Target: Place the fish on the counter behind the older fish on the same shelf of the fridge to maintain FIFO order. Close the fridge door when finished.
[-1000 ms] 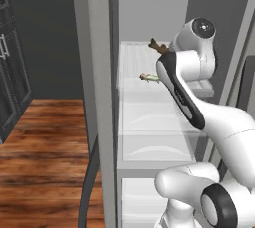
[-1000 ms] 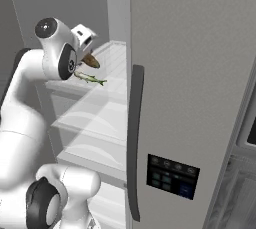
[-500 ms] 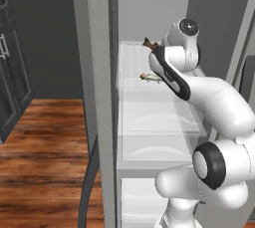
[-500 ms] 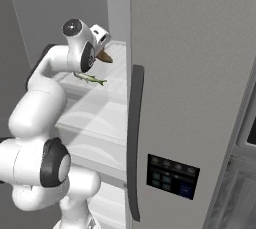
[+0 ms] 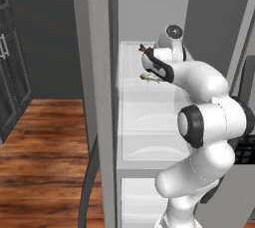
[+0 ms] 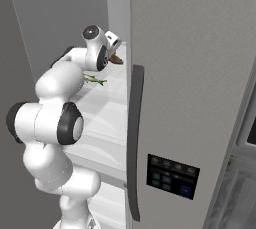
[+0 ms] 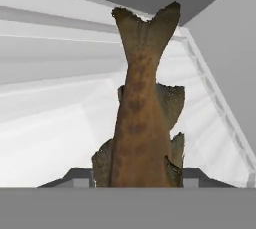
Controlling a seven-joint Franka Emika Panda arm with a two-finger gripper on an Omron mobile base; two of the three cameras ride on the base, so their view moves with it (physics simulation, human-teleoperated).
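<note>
Brown and stubby, the fish runs up the middle of the hand view with its forked tail at the top and its body dropping out of sight at the bottom edge, where the gripper's fingertips would be. Since the fish hangs clear above the white tray and leads straight into the hand, the gripper is pinching it, though the fingers themselves are hidden behind the body.

From the left base view, the white arm reaches deep into the open fridge, and the fish pokes out to the left of the wrist, over the far part of the shelf. From the right base view the same fish shows as a dark tip to the right of the hand, close to the far wall of the fridge interior.

Nearer on that same shelf lies the older fish, slim and pale greenish, partly covered by the forearm. In the right base view it lies flat on the tray, just near of the held fish and below it.

Grey brushed metal of the fridge door stands at the right, its long curved dark handle running downward.
</note>
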